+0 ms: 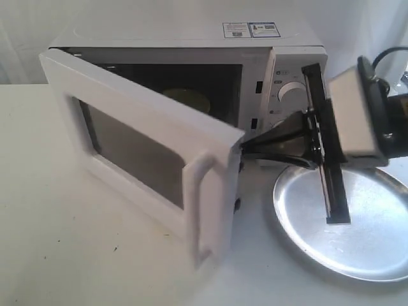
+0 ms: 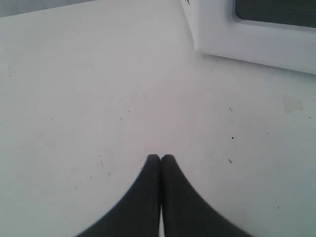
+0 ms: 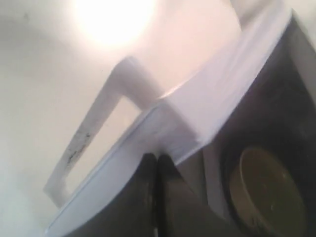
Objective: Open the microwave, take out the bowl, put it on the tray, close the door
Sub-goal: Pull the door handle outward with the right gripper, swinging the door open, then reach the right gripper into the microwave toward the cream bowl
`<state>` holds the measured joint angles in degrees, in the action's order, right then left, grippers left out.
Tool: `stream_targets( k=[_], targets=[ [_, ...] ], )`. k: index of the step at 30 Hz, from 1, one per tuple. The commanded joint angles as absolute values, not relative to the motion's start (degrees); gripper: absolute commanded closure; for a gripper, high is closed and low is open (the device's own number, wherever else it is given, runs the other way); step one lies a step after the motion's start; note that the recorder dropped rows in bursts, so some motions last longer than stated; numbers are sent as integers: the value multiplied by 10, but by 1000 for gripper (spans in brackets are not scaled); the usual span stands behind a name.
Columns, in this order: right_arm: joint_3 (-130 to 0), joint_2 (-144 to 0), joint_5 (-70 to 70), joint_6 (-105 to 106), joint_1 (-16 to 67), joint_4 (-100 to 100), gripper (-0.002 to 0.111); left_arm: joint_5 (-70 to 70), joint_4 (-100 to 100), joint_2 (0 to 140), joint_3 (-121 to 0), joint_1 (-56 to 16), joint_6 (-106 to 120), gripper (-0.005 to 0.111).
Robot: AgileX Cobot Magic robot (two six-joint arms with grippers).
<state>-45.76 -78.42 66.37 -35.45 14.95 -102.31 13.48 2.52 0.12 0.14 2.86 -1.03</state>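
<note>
Door (image 1: pixel 153 146) ajar, bowl (image 1: pixel 186 99) half-hidden behind

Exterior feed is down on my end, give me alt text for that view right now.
The door of the white microwave stands partly open, swung toward the camera, with the right gripper closed at its free edge near the handle. A bowl sits inside the dark cavity, and a silver tray lies on the table at the right.

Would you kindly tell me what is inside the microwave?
The bowl sits in the dark cavity; the half-open door covers the cavity's lower left, so anything there cannot be seen.
</note>
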Motion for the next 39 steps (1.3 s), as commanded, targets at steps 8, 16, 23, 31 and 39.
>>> stream_targets(
  k=[8, 16, 23, 31, 39],
  targets=[
    [-466, -618, 700, -437, 168, -946, 108, 135, 22, 0, 0, 26, -12, 107],
    [-466, -716, 565, -432, 214, -780, 108, 135, 22, 0, 0, 26, -12, 107],
    [-476, -898, 571, -218, 291, -576, 75, 135, 22, 0, 0, 26, -12, 107],
    [-647, -1177, 492, -72, 349, -468, 46, 135, 22, 0, 0, 26, -12, 107],
    [-822, -1256, 158, -47, 397, -461, 64, 135, 22, 0, 0, 26, -12, 107]
  ],
)
